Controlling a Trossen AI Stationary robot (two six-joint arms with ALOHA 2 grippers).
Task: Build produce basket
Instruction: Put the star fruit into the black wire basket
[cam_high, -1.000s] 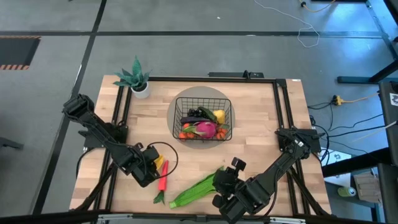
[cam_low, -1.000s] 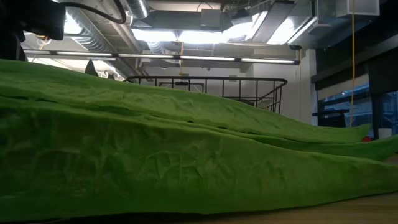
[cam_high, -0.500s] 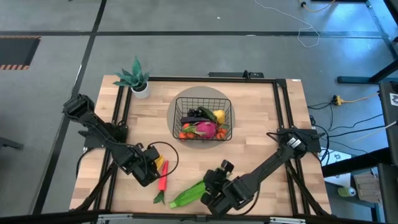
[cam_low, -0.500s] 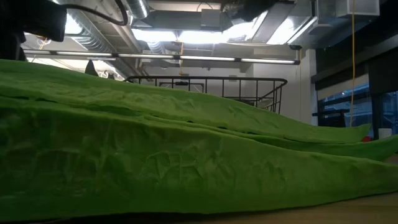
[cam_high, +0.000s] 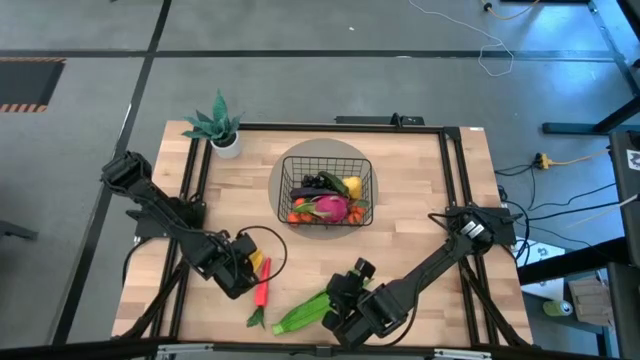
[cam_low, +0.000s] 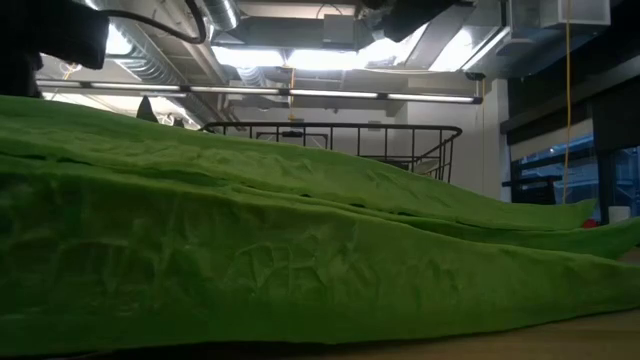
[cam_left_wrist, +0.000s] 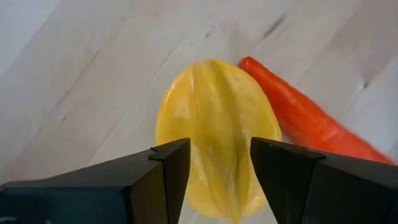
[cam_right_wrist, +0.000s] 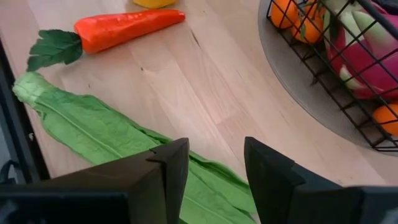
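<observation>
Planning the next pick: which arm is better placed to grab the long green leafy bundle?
Right. The right gripper hovers with open jaws directly over the leafy bundle, while the left gripper is busy at the yellow fruit beside the carrot.

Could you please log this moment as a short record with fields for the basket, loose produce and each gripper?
basket: black wire basket mid-table, holding a dragon fruit and other produce
loose produce: leafy bundle, carrot, yellow fruit on the table's near side
left gripper: open, astride the yellow fruit
right gripper: open, over the leafy bundle
</observation>
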